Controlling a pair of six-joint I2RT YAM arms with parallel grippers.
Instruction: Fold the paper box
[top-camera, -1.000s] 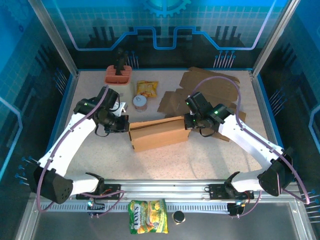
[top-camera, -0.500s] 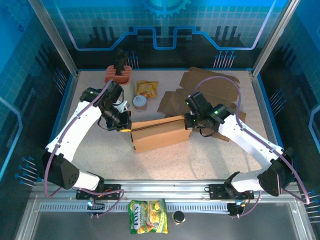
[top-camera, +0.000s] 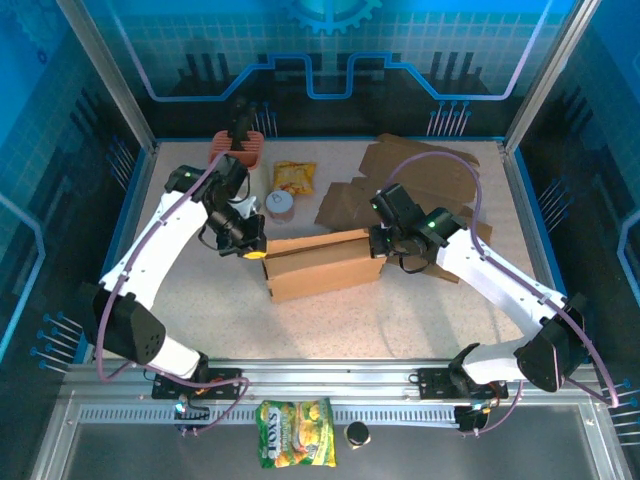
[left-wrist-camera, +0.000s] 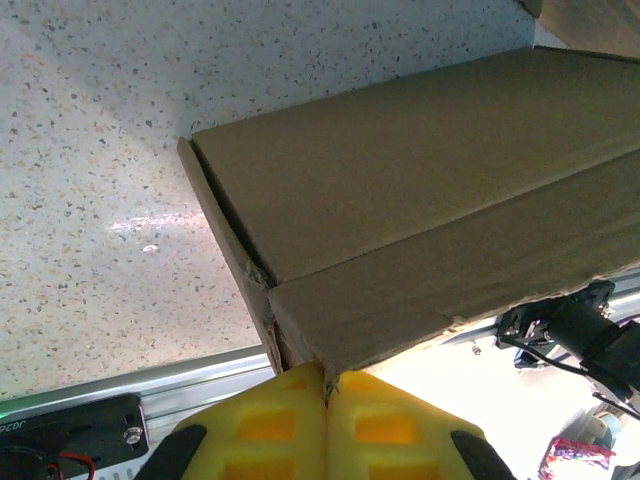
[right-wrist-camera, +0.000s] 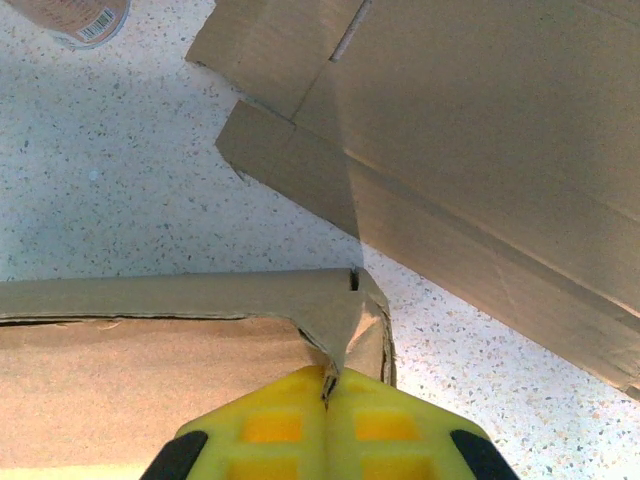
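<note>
The box (top-camera: 322, 265) lies mid-surface (top-camera: 330, 320). It looks light, thin and easily creased, so it is best held by flap edges. The left end effector (top-camera: 252, 250), closed, touches its left end; the right end effector (top-camera: 378, 245) pinches a flap corner.

Large pale letters run across the green-and-yellow snack bag (top-camera: 295, 447), lying well back from the left gripper (top-camera: 253, 251) toward the arm bases; they are too blurred to spell out. Ahead and left of the right gripper (right-wrist-camera: 327, 384), the can (right-wrist-camera: 72, 16) carries a barcode strip, digits unreadable. No legible text.
</note>
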